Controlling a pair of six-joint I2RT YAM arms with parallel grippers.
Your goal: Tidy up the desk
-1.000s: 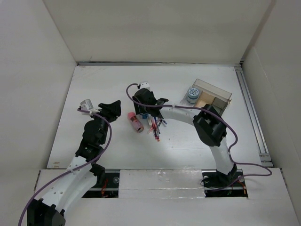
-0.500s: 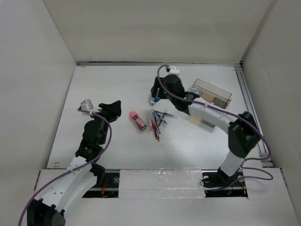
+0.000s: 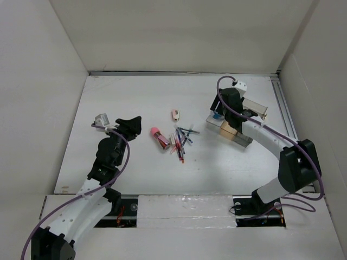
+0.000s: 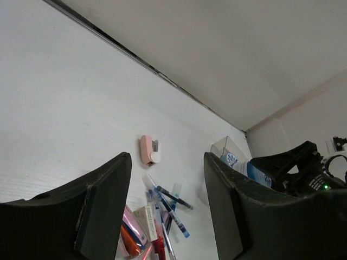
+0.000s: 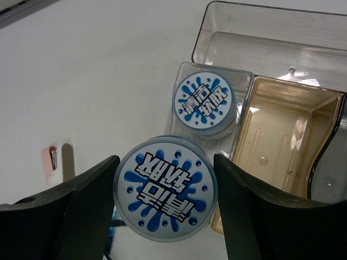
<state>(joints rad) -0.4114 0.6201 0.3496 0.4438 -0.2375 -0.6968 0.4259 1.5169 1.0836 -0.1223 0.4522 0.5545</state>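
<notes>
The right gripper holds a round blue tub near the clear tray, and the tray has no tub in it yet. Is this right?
No. The right wrist view shows a second tub already in the tray; the right gripper does hold a tub near it.

Light: bright, even, from overhead; white desk (image 3: pixel 135 162) nearly washed out.
Shadows: faint, soft-edged.
Glare: sheen on clear tray (image 5: pixel 282 46), upper right.
Blur: right gripper's fingers soft along lower edge; round tub (image 5: pixel 168 189) crisp.

Matt white desk (image 3: pixel 124 103), clear glossy plastic tray (image 5: pixel 260 11), translucent amber plastic compartment (image 5: pixel 282 141).
</notes>
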